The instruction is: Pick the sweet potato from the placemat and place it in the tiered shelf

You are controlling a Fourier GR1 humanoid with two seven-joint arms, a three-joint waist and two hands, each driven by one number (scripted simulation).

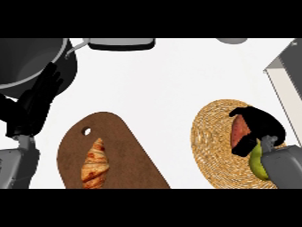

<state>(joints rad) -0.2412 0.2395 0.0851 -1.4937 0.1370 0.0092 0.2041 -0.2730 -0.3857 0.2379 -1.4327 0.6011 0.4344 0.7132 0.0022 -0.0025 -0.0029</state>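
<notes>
Woven straw makes the round placemat (209, 146) at the near right of the white counter (166, 80). On it lies the orange-red, oblong sweet potato (239, 131), its long axis running near to far with a slight lean. The black right hand (264, 124) sits on top of it. Its fingers arch over the potato's far end and right flank, and the thumb hooks in at the near end. The hand therefore reads as clasped round the sweet potato, which shows only along the hand's left side. Whether it is lifted off the mat cannot be told.

The grey tiered shelf (300, 71) stands to the far right of the placemat. A yellow-green elongated fruit (257, 163) lies just on the near side of the potato, beside the forearm. The black left hand (32, 106) rests open, fingers up, at the far left by the dark round pot (16, 62), well apart from the placemat.
</notes>
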